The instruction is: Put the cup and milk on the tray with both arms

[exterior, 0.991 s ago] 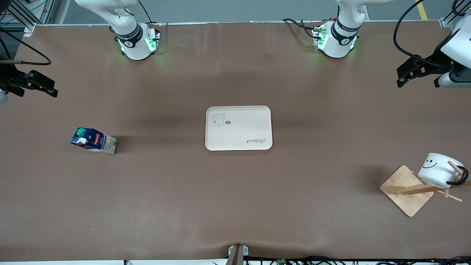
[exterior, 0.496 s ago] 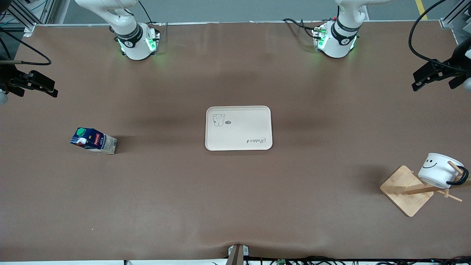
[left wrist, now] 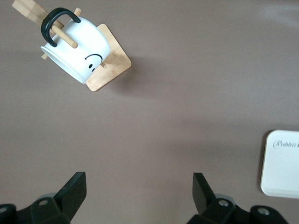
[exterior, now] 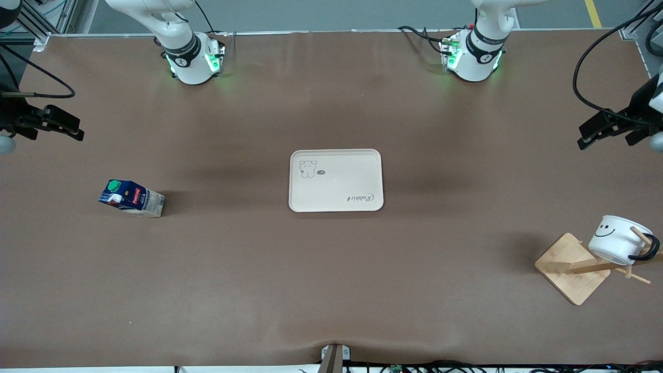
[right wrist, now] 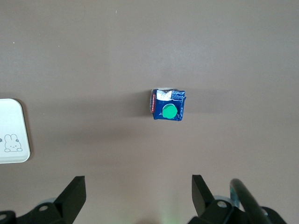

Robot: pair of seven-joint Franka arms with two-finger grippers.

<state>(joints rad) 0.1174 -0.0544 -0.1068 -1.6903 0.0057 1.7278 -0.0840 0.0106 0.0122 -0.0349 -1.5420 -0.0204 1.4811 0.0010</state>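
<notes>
The tray (exterior: pixel 335 180) lies flat at the centre of the front view, cream, rectangular with rounded corners, nothing on it; a small rabbit drawing sits near its upper corner toward the right arm's end, and the script word "Rabbit" near the lower corner toward the left arm's end. The milk (exterior: pixel 131 197) stands on the table at mid-left of the frame, a dark-blue carton with a round green cap, red label patch and pale lower part. The cup (exterior: pixel 618 240), white with a black smiley face and thin black loop handle, hangs tilted on a wooden peg at the lower right.
</notes>
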